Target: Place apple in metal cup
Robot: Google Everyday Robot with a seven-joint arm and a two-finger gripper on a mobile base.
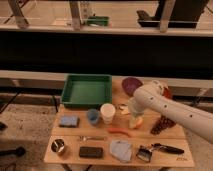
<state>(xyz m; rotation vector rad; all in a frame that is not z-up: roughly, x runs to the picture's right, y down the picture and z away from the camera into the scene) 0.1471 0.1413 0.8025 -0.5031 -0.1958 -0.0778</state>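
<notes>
judging progress: we took the task as barely begun; the apple [136, 122] sat on the table [75, 134], just right of the white cup [107, 113], and not in the metal cup [59, 146].
done: only the approach, by our reading, with the arm [167, 107] reaching in from the right.
left: grasp, lift, carry across, and release into the metal cup, which stood at the front left corner, well apart from the apple.
claw position: the gripper [133, 114] hung directly over the apple, still a little above its top.
claw state: hidden under the wrist; we could not tell whether it was spread or pinched shut.
between them: the carrot-like piece [120, 132] and the blue cup [92, 116].
</notes>
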